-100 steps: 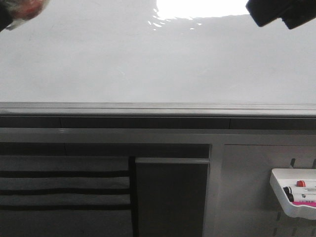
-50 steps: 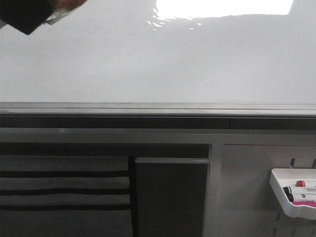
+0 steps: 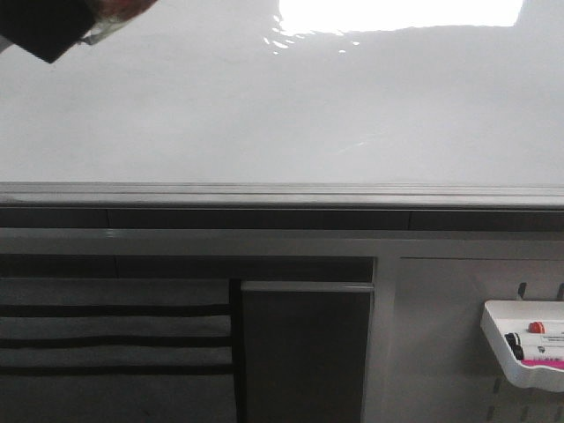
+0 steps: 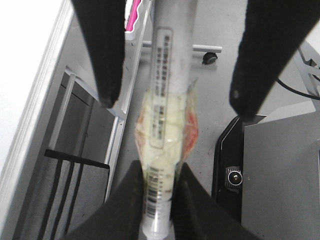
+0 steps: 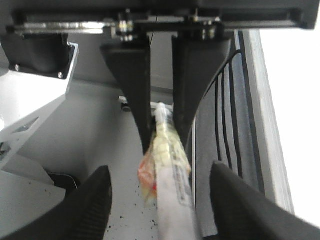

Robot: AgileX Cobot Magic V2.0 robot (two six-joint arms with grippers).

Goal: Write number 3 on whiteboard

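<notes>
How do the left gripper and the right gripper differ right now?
The left gripper is shut on the marker, while the right gripper is open. The left gripper's fingers press against the marker; the right gripper's fingers stand on either side of its barrel without touching it. Both have black fingers, and both are lined up on the same marker.

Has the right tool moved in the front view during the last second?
No. Earlier the right tool was right of the glare on the whiteboard; for the last second it has been out of that view.
</notes>
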